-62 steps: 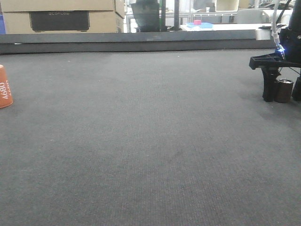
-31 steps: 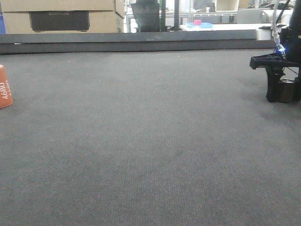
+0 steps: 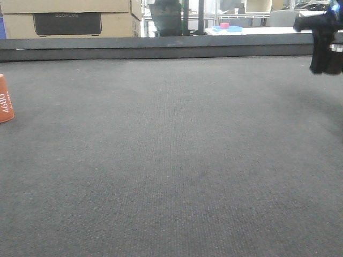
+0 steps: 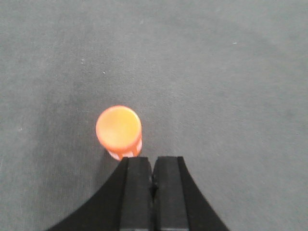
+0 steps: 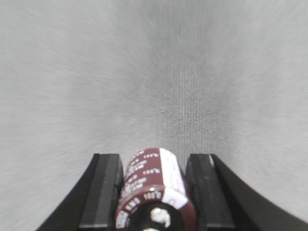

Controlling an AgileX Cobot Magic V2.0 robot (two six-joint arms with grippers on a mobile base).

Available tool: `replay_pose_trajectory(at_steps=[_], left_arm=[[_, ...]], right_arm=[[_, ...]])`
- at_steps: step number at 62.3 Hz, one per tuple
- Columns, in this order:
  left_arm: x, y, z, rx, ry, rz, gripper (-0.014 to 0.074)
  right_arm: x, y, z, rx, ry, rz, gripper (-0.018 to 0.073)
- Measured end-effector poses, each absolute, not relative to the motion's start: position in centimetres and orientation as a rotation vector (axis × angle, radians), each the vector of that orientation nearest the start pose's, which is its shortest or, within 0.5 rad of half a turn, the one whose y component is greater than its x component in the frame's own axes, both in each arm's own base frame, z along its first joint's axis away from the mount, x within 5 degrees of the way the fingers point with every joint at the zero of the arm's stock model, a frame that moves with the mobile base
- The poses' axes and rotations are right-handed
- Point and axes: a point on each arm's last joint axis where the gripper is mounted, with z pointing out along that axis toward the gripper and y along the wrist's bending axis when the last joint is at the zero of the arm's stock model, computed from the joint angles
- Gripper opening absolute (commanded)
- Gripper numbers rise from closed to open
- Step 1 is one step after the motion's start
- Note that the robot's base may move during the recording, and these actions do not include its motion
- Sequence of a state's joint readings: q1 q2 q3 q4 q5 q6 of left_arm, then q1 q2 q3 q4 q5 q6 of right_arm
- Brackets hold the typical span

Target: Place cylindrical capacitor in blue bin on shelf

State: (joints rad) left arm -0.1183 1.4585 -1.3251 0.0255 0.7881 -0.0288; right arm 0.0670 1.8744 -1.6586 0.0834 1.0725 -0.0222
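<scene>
Front view: the right gripper hangs above the grey mat at the far right. It's pretty blurry, and the silvery glint between its fingers is probably the cylindrical capacitor.

Left wrist view: the left gripper has its jaws pressed together and empty, with the orange 4680 cell standing just ahead-left of the tips.

Right wrist view: jaws clamped on the brown capacitor, which sits squarely between both fingers.

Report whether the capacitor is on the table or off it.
Off it: the cylindrical capacitor sits clamped in the right gripper, which hangs clear above the grey mat in the front view.
</scene>
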Motion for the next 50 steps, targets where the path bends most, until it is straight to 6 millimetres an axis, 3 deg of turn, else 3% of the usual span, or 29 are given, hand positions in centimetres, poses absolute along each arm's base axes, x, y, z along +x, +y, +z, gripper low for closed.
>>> replay_pose_trajectory(at_steps=[17, 24, 32, 50], left_arm=[[35.8, -4.0, 32.9, 0.133, 2.449, -0.016, 0.0399], [37.0, -4.0, 32.1, 0.126, 2.457, 0.007, 0.0495], [38.2, -3.7, 31.0, 0.103, 2.474, 0.061, 0.0538], [40.6, -2.7, 28.9, 0.062, 2.546, 0.1, 0.0538]], right_arm=[[38.9, 4.1, 31.7, -0.066, 2.7, 0.235, -0.0163], [38.6, 4.2, 32.2, -0.062, 2.695, 0.255, -0.0163], [38.6, 4.3, 32.2, -0.057, 2.695, 0.274, -0.0163], [38.6, 4.5, 32.2, -0.053, 2.695, 0.293, -0.0163]])
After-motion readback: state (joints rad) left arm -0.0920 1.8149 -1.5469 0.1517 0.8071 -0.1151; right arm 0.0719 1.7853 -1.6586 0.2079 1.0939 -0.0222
